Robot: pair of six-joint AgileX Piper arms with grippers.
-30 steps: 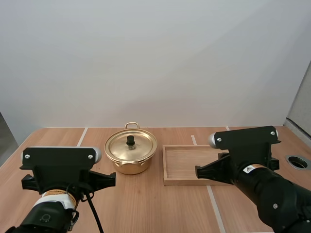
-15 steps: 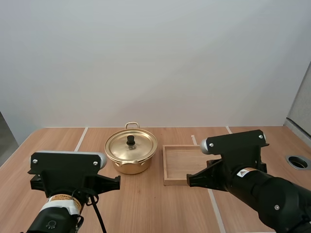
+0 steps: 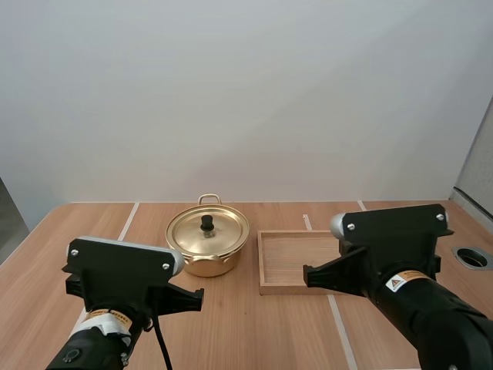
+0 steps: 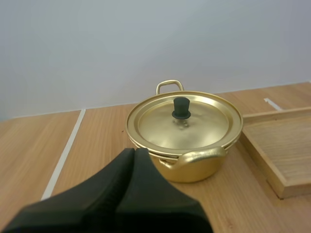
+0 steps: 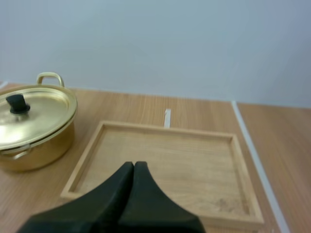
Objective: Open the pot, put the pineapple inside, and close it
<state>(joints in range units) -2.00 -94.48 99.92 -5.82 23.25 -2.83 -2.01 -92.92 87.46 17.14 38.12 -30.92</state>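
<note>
A gold pot (image 3: 208, 248) stands at the table's middle, its lid (image 3: 208, 230) on it with a black knob (image 3: 206, 223). In the left wrist view the pot (image 4: 194, 162) is just ahead of my left gripper (image 4: 134, 151), whose fingers lie together as one dark wedge, holding nothing. My right gripper (image 5: 133, 165) is shut the same way, over the near edge of a wooden tray (image 5: 165, 145), and the pot (image 5: 34, 131) sits off to its side. My left arm (image 3: 123, 297) and right arm (image 3: 400, 274) hang over the table's near part.
The wooden tray (image 3: 266, 262) lies right of the pot, close to it. A round hole (image 3: 471, 257) is set in the table at the far right. White lines (image 3: 127, 220) run across the wood.
My left arm has shifted right, toward the pot. My right arm swung a little left and came back. Pot and tray have not moved.
</note>
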